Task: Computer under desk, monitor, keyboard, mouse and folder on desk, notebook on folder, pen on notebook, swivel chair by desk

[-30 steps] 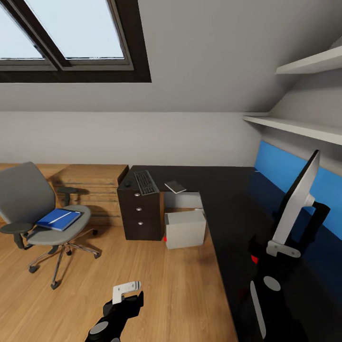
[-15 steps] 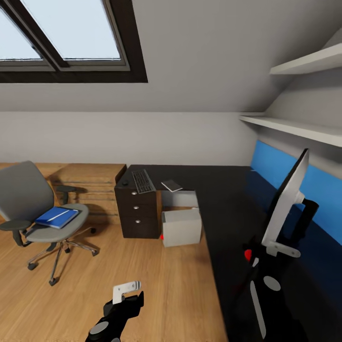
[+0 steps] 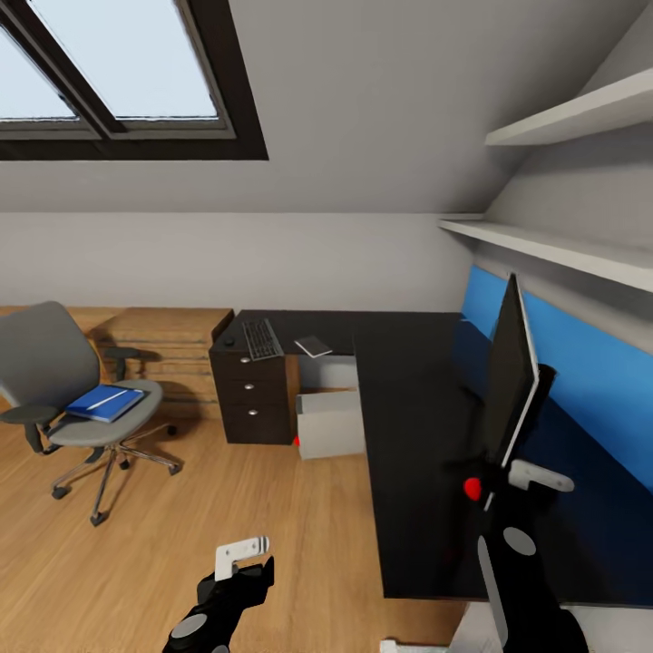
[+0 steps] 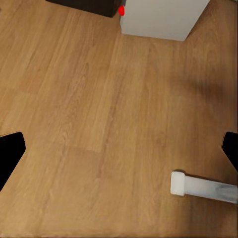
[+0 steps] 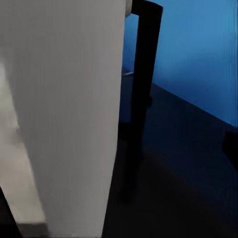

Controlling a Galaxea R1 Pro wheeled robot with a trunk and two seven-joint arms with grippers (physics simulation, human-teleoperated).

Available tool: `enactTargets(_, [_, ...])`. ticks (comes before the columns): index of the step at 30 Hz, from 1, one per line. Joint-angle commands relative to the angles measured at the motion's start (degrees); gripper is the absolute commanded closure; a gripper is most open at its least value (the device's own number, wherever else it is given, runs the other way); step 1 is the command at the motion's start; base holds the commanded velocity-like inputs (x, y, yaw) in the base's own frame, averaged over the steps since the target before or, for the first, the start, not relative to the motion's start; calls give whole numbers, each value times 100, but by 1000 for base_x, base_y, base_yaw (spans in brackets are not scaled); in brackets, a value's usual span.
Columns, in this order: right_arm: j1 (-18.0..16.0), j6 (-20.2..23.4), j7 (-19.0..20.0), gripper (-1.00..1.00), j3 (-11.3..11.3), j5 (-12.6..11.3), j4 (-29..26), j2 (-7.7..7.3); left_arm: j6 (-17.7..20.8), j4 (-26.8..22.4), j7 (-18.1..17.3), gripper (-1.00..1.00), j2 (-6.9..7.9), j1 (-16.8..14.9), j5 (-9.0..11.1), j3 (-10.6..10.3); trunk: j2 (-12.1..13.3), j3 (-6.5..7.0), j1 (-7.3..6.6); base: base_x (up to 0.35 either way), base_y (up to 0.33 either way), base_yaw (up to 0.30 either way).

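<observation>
Desk (image 3: 408,381): keyboard (image 3: 261,338), mouse (image 3: 229,342), notebook (image 3: 313,345), monitor (image 3: 506,381) on top.

Attic bedrm office: skylight (image 3: 109,73), desk (image 3: 408,381)

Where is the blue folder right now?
In the head view the folder lies flat on the seat of the swivel chair, far left on the wood floor, left of the desk and its dark drawers.

Folder (image 3: 104,402) on swivel chair (image 3: 63,381), left of desk (image 3: 408,399).
</observation>
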Motion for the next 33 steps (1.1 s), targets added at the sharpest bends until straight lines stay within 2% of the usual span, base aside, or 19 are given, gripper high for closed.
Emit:
enactTargets(1, [-4,27,-12,-100,-6,59,-3,4,12,-10,53,-100,1,-2,59,-5,-5,-6,-2,-240,-217,0])
enactTargets(6, [-4,27,-12,-100,-6,67,-3,4,12,-10,53,-100,-1,-3,56,-8,-5,-6,-2,-201,-247,0])
enactTargets(14, [-4,27,-12,-100,-6,63,3,4,8,-10,53,-100,2,-2,56,-6,-5,-6,-2,-31,-307,0])
enactTargets(24, [-4,27,-12,-100,-6,59,6,4,14,-10,53,-100,11,-2,50,-5,-5,-6,-2,-1,-134,0])
enactTargets(33, [-4,8,34,-100,14,57,64,4,14,-10,53,-100,11,-2,50,-5,-5,-6,-2,0,-21,0])
